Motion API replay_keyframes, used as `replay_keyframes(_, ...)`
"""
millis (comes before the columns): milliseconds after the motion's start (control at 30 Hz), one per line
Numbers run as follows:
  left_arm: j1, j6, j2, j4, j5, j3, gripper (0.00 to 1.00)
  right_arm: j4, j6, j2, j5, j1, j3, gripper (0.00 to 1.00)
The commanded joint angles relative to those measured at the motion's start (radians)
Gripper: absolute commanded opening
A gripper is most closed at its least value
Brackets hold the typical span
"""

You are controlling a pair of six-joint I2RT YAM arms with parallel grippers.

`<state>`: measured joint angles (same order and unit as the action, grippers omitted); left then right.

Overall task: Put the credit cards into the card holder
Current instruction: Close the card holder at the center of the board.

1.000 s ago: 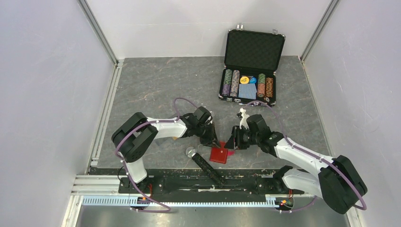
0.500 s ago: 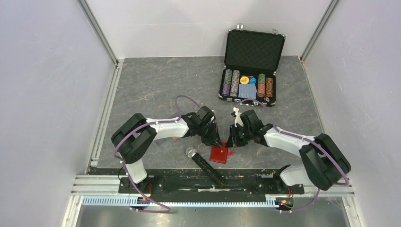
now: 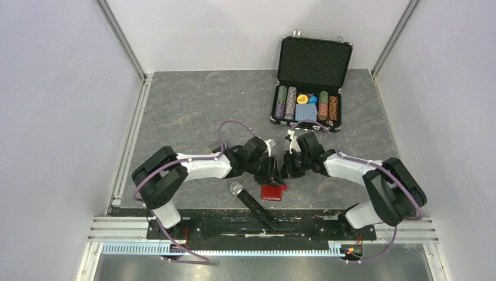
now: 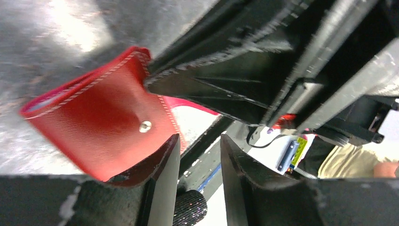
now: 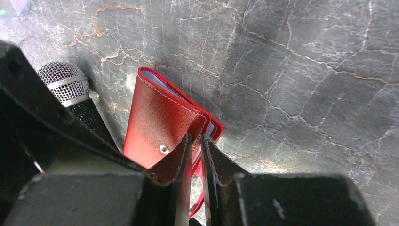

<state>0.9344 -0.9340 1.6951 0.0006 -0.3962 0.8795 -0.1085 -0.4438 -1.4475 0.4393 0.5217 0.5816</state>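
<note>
Card holder (image 3: 271, 191) sits on the desk (image 3: 193, 105) between both arms. The right tool (image 5: 196, 140) pinches its flap, and the left tool (image 4: 200, 143) gapes beside it. Peeling the flap slowly should bare the sleeves.

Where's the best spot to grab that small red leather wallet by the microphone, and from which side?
The red leather wallet lies flat on the grey table, so pinch its flap edge on the side away from the black microphone, coming from above; only that lip looks raised.
</note>
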Motion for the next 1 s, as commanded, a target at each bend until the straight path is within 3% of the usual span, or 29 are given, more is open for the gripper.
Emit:
replay_keyframes(0, 0.047, 0.000, 0.008, 0.098, 0.008, 0.047, 0.43, 0.035, 0.019, -0.014, -0.021, -0.006, 0.014, 0.14)
replay_keyframes(333, 0.112, 0.019, 0.052, -0.038, 0.175, 0.130, 0.42, 0.055, 0.008, -0.021, -0.010, -0.010, 0.002, 0.14)
replay_keyframes(467, 0.133, 0.036, 0.090, -0.142, 0.246, 0.184, 0.37, 0.058, 0.004, -0.019, -0.005, -0.009, -0.002, 0.14)
replay_keyframes(800, 0.144, 0.020, 0.067, -0.200, 0.343, 0.188, 0.04, 0.058, 0.002, -0.013, -0.006, -0.010, -0.007, 0.14)
replay_keyframes(967, 0.145, 0.021, 0.023, -0.201, 0.361, 0.178, 0.02, 0.057, -0.001, -0.005, -0.005, -0.009, -0.008, 0.14)
